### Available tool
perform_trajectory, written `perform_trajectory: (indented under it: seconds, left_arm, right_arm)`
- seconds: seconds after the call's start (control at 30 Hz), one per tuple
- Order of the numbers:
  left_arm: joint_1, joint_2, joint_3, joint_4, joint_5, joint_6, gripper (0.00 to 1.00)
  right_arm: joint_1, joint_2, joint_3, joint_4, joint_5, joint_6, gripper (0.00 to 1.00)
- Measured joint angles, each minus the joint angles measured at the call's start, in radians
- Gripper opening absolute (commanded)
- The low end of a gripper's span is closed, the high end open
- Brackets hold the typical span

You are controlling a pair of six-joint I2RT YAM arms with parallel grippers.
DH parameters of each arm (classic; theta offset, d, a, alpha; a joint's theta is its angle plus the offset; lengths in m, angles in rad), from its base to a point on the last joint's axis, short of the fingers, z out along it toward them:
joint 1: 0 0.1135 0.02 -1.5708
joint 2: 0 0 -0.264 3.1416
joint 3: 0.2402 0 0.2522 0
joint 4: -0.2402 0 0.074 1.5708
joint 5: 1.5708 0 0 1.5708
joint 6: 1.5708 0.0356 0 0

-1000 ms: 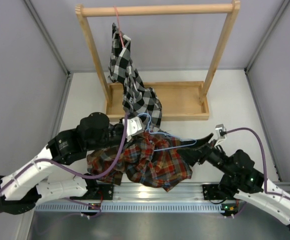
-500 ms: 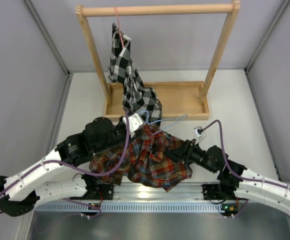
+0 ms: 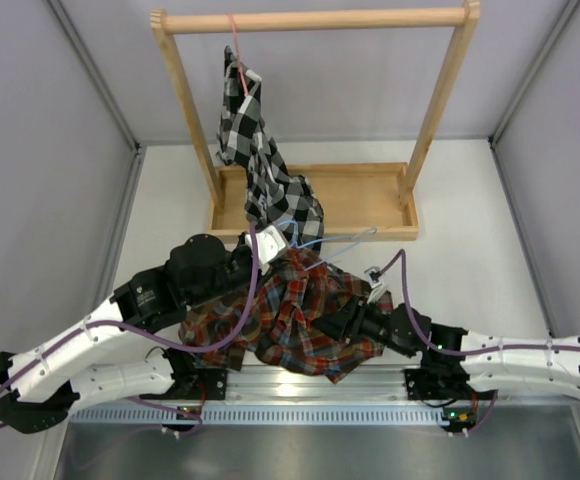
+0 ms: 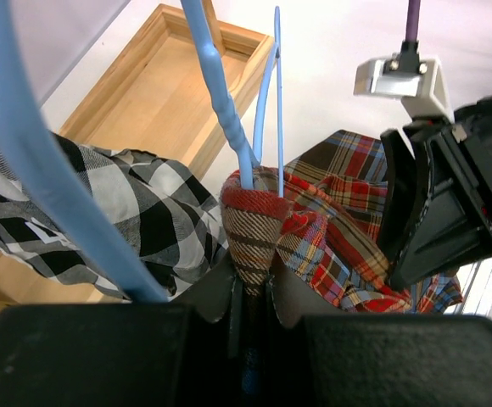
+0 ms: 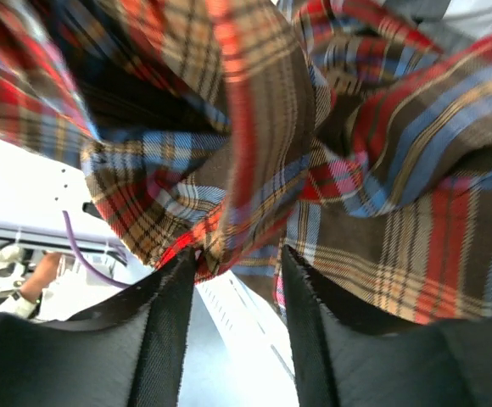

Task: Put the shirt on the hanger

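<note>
left gripper (image 4: 250, 284) at bottom centre pinched the red, orange and dark blue plaid fabric shirt (image 3: 310, 320) beside the thin light-blue wire hanger (image 4: 226, 119); right gripper (image 5: 239, 259) was spread apart at its folds.

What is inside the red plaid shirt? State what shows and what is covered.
The light-blue hanger enters the shirt at the fold pinched by the left claw. Part of its wire sticks out; the rest is hidden under fabric.

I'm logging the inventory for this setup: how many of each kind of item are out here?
Shirts: 2 (plaid shirt, checked shirt)
Hangers: 2 (blue hanger, pink-red hanger)
Wooden rack: 1
Total: 5
</note>
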Motion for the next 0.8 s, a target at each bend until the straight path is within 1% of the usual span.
perform_trajectory:
  seconds: [0.07,0.17,0.37,0.43,0.5,0.53,0.57,0.73,0.8]
  left_arm:
    - [0.000,0.000,0.000,0.004,0.000,0.000,0.00]
    - [0.000,0.000,-0.001,0.005,0.000,0.000,0.00]
    - [0.000,-0.001,-0.003,0.012,0.005,0.000,0.00]
    - [0.000,-0.001,-0.003,0.012,0.008,0.000,0.00]
    - [0.000,-0.001,-0.003,0.013,0.010,0.001,0.00]
    - [0.000,-0.001,-0.003,0.013,0.011,0.002,0.00]
    - [0.000,-0.001,-0.003,0.013,0.012,0.002,0.00]
    - [0.000,-0.001,-0.004,0.019,0.020,0.001,0.00]
    - [0.000,-0.002,-0.004,0.021,0.023,0.000,0.00]
  right_arm:
    - [0.047,0.045,0.002,0.021,0.042,0.014,0.39]
    - [0.084,0.095,0.014,0.046,0.091,0.026,0.36]
    - [0.100,0.113,0.026,0.067,0.198,0.024,0.35]
    - [0.100,0.113,0.032,0.063,0.227,0.014,0.34]
    - [0.100,0.113,0.048,0.061,0.248,0.002,0.29]
    - [0.100,0.114,0.059,0.062,0.253,-0.005,0.24]
    - [0.100,0.114,0.066,0.062,0.256,-0.012,0.22]
    - [0.100,0.131,0.083,0.068,0.273,-0.027,0.22]
    - [0.100,0.139,0.083,0.068,0.274,-0.028,0.23]
